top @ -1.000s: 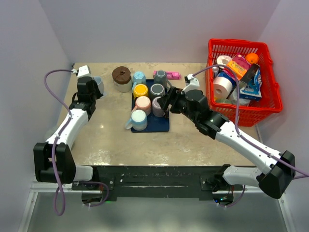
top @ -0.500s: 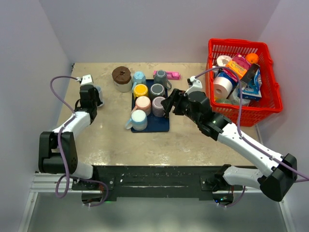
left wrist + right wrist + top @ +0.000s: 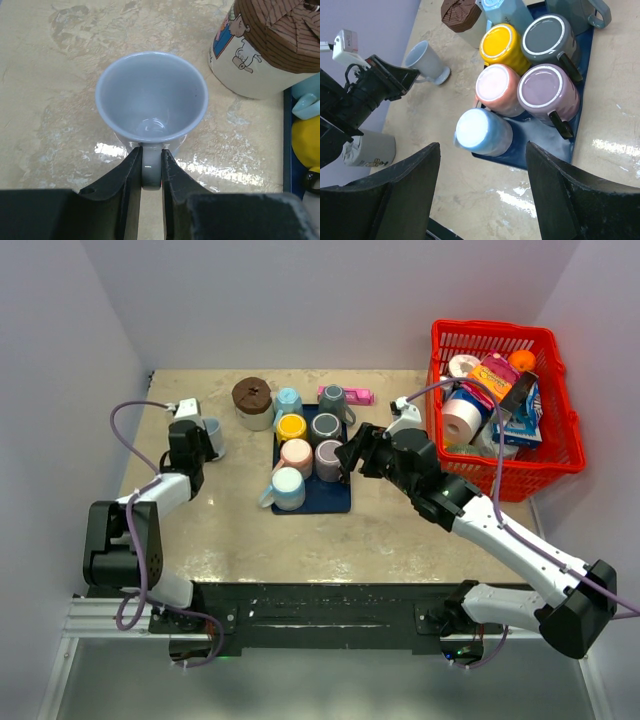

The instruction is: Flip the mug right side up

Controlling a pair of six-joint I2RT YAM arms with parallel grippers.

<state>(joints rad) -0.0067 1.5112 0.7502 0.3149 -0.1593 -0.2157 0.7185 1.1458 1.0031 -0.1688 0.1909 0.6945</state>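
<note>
A pale grey-blue mug (image 3: pixel 150 95) is mouth up at the back left of the table, its foot at or just above the surface. My left gripper (image 3: pixel 151 152) is shut on its handle from the near side. The same mug (image 3: pixel 212 435) shows just right of the left gripper (image 3: pixel 195 440) in the top view, and the right wrist view also catches the mug (image 3: pixel 425 61). My right gripper (image 3: pixel 348 458) hovers open above the tray, nothing between its fingers. In its own view the right gripper (image 3: pixel 482 147) frames a light blue upturned mug (image 3: pixel 482 131).
A dark blue tray (image 3: pixel 335 498) carries several upside-down mugs. A brown-lidded jar (image 3: pixel 252 400) stands just left of the tray and close to the held mug. A red basket (image 3: pixel 552 465) of goods fills the right side. A pink item (image 3: pixel 358 396) lies behind the tray.
The left arm's elbow has shifted slightly right and towards the back, and its gripper has shifted slightly right and nearer with the mug. The right arm has barely moved.
</note>
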